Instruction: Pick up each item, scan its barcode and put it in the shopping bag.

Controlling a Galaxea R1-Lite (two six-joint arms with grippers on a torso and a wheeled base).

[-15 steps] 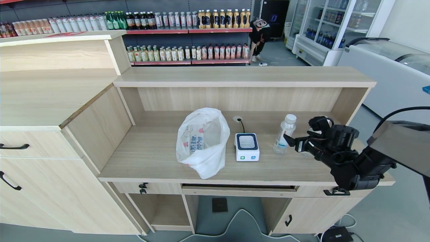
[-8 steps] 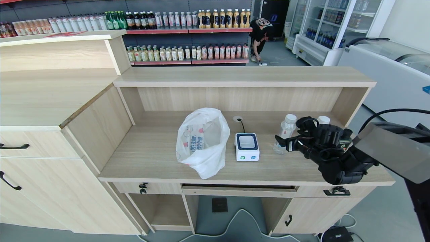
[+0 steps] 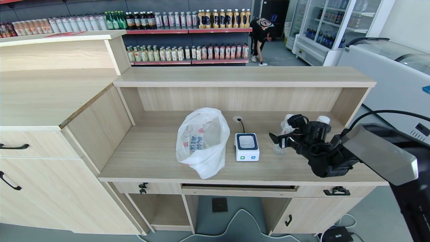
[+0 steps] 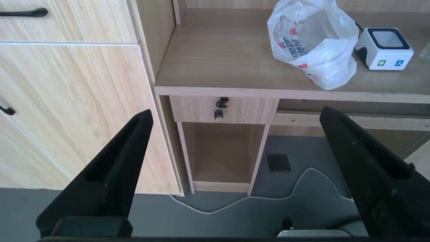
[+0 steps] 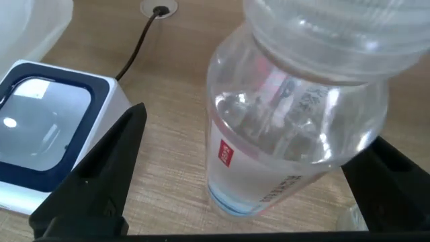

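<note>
Your right arm reaches in from the right, low over the counter [image 3: 151,158], its wrist roughly level and pointing left toward the scanner [image 3: 247,146]. The right gripper [image 3: 278,141] is spread wide around the clear water bottle [image 3: 286,126], which stands upright on the counter just right of the scanner. In the right wrist view the bottle [image 5: 295,114] sits between the two fingers [image 5: 94,181], with a gap on the scanner side. A second bottle [image 3: 323,119] stands behind the arm, farther right. The white shopping bag [image 3: 203,141] sits left of the scanner, mouth open. Your left gripper [image 4: 235,117] is held above counter height on the near side, fingers spread and holding nothing.
</note>
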